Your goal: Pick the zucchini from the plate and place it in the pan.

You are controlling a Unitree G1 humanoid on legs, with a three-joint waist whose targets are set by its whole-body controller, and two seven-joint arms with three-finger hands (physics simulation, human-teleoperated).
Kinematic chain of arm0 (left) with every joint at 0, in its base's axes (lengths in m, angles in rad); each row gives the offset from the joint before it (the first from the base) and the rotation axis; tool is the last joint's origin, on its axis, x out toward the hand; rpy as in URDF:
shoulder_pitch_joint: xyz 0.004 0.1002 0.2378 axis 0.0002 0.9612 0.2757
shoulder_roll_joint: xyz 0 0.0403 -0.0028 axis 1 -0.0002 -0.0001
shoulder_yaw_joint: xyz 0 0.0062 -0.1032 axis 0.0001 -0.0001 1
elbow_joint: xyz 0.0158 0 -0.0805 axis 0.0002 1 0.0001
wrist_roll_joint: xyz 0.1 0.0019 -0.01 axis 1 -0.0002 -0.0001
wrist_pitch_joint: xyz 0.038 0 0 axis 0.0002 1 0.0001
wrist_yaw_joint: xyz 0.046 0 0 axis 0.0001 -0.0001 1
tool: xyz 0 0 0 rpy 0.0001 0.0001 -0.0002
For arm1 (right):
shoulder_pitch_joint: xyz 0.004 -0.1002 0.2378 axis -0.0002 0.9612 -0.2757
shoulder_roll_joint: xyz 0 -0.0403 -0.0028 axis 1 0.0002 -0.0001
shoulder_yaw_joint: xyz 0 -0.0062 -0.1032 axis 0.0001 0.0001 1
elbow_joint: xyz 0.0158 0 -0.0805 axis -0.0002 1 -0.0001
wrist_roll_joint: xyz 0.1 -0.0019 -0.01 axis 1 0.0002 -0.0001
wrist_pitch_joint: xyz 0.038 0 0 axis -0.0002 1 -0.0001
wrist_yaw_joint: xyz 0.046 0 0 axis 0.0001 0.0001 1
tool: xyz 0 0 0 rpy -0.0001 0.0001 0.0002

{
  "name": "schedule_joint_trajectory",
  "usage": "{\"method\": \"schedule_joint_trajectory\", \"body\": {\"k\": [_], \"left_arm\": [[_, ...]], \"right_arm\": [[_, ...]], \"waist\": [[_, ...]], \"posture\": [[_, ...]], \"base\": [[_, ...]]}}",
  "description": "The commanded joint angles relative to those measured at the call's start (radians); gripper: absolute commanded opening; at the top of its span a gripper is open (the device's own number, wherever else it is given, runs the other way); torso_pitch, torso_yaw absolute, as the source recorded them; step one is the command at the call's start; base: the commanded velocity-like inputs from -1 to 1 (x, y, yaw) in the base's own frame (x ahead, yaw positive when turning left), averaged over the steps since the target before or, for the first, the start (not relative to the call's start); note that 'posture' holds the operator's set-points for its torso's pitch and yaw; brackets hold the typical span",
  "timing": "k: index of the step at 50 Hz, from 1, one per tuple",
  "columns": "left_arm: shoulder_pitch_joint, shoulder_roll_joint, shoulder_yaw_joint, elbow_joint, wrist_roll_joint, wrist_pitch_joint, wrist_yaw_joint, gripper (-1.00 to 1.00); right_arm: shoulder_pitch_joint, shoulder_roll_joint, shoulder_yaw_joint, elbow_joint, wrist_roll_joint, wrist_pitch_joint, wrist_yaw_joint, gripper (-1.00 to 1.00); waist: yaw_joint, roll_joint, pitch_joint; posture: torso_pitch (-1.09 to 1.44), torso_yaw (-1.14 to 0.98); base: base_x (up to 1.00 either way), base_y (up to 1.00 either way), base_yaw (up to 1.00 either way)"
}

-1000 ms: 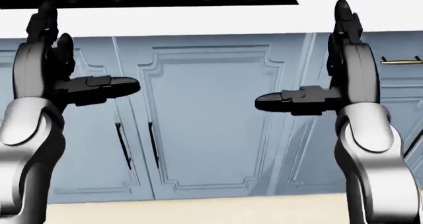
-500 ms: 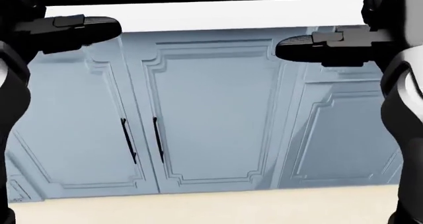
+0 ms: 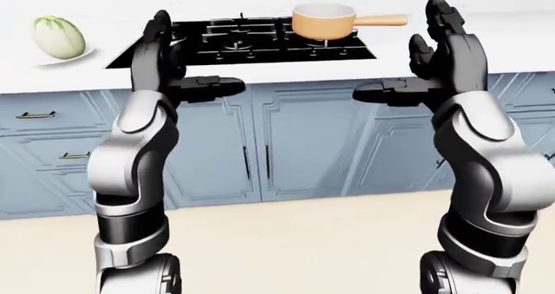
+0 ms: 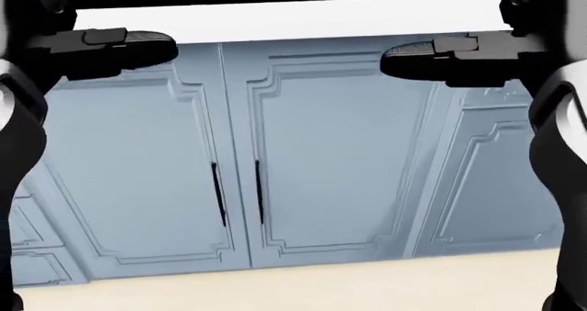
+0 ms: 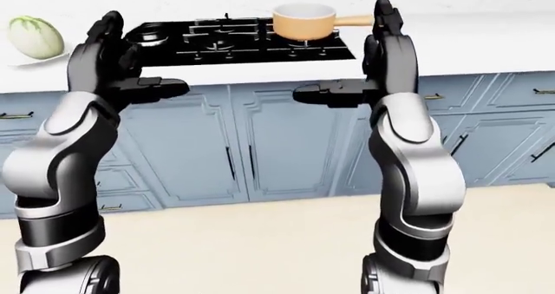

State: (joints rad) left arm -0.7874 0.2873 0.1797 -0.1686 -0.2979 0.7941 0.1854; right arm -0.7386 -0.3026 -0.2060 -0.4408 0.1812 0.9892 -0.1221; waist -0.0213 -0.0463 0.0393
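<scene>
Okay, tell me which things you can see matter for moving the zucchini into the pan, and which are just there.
For the job: zucchini; plate; pan; left hand; right hand, both open and empty.

Just there: stove; counter; cabinet doors; floor.

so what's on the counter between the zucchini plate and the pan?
Bare white counter, then the black stove; the left hand overlaps it in the left-eye view.

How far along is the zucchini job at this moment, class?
Nothing is done yet: the zucchini lies on its plate at the left-eye view's upper left. The left hand and right hand are raised, open and empty. Left: grasp it and carry it to the pan on the stove.
</scene>
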Motion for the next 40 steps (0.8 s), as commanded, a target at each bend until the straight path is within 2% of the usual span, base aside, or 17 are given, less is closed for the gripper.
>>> {"method": "schedule_joint_trajectory", "body": {"k": [1,4,7,9,11,12,13,22,25,26,28,30,33,35,36,37,40], "left_arm": [[-0.037,0.017,0.014,-0.025,0.000,-0.020,0.000,1.00],[-0.035,0.018,0.012,-0.026,0.003,-0.020,-0.001,1.00],[-0.035,0.020,0.015,-0.025,0.004,-0.019,-0.002,1.00],[-0.033,0.020,0.015,-0.023,0.004,-0.022,-0.004,1.00],[-0.037,0.024,0.020,-0.020,0.002,-0.020,-0.004,1.00],[-0.038,0.024,0.020,-0.023,0.002,-0.016,-0.002,1.00],[-0.038,0.023,0.019,-0.023,0.002,-0.016,-0.001,1.00],[-0.037,0.029,0.023,-0.021,-0.007,-0.013,0.003,1.00],[-0.040,0.037,0.033,-0.012,-0.013,-0.016,0.003,1.00],[-0.039,0.037,0.031,-0.013,-0.014,-0.016,0.005,1.00],[-0.038,0.037,0.029,-0.014,-0.015,-0.017,0.005,1.00],[-0.035,0.035,0.025,-0.012,-0.013,-0.020,0.006,1.00],[-0.032,0.033,0.024,-0.011,-0.012,-0.026,0.007,1.00],[-0.035,0.031,0.023,-0.009,-0.011,-0.026,0.007,1.00],[-0.039,0.033,0.027,-0.015,-0.015,-0.016,0.010,1.00],[-0.036,0.031,0.024,-0.012,-0.013,-0.023,0.010,1.00],[-0.037,0.033,0.027,-0.007,-0.014,-0.029,0.007,1.00]], "right_arm": [[-0.034,-0.007,0.001,-0.013,-0.002,-0.023,-0.003,1.00],[-0.032,-0.008,-0.002,-0.014,-0.001,-0.025,-0.005,1.00],[-0.034,-0.010,-0.004,-0.017,0.001,-0.021,-0.007,1.00],[-0.033,-0.011,-0.004,-0.018,0.002,-0.022,-0.008,1.00],[-0.034,-0.011,-0.001,-0.015,0.001,-0.023,-0.010,1.00],[-0.033,-0.011,-0.001,-0.013,0.001,-0.025,-0.009,1.00],[-0.034,-0.012,-0.002,-0.013,0.001,-0.025,-0.009,1.00],[-0.034,-0.014,-0.005,-0.017,0.004,-0.022,-0.010,1.00],[-0.036,-0.016,-0.007,-0.016,0.006,-0.022,-0.012,1.00],[-0.033,-0.015,-0.005,-0.014,0.006,-0.027,-0.013,1.00],[-0.034,-0.016,-0.007,-0.018,0.008,-0.021,-0.014,1.00],[-0.039,-0.020,-0.013,-0.022,0.011,-0.016,-0.015,1.00],[-0.041,-0.024,-0.017,-0.021,0.016,-0.017,-0.015,1.00],[-0.049,-0.030,-0.022,-0.018,0.023,-0.013,-0.016,1.00],[-0.054,-0.032,-0.022,-0.018,0.026,-0.009,-0.018,1.00],[-0.060,-0.033,-0.023,-0.020,0.030,-0.002,-0.022,1.00],[-0.075,-0.040,-0.022,0.010,0.037,-0.015,-0.022,1.00]], "waist": [[0.013,-0.020,-0.031],[0.016,-0.009,-0.043],[0.015,0.025,-0.024],[0.010,0.065,-0.022],[0.008,0.152,-0.043],[0.009,0.117,-0.042],[0.012,0.117,-0.029],[0.012,0.027,-0.019],[0.013,-0.033,-0.031],[0.005,0.003,-0.026],[0.013,-0.019,-0.038],[0.014,-0.013,-0.047],[0.014,0.022,-0.027],[0.010,0.058,-0.021],[0.007,0.089,-0.026],[0.007,0.141,-0.041],[0.013,0.109,-0.028]], "posture": [[0.00,0.00],[0.00,0.00],[0.00,0.00],[0.00,0.00],[0.00,0.00],[0.00,0.00],[0.00,0.00],[0.00,0.00],[0.00,0.00],[0.00,0.00],[0.00,0.00],[0.00,0.00],[0.00,0.00],[0.00,0.00],[0.00,0.00],[0.00,0.00],[0.00,0.00]], "base": [[0.00,0.41,0.00],[0.00,0.42,0.00],[0.00,0.42,0.00],[0.00,0.42,0.00],[0.00,0.42,0.00],[0.00,0.42,0.00],[0.00,0.42,0.00],[0.00,0.42,0.00],[0.00,0.42,0.00],[0.00,0.42,0.00],[0.00,0.42,0.00],[0.00,0.42,0.00],[0.00,0.41,0.00],[0.00,0.42,0.00],[0.00,0.42,0.00],[0.00,0.41,0.00],[0.00,0.41,0.00]]}}
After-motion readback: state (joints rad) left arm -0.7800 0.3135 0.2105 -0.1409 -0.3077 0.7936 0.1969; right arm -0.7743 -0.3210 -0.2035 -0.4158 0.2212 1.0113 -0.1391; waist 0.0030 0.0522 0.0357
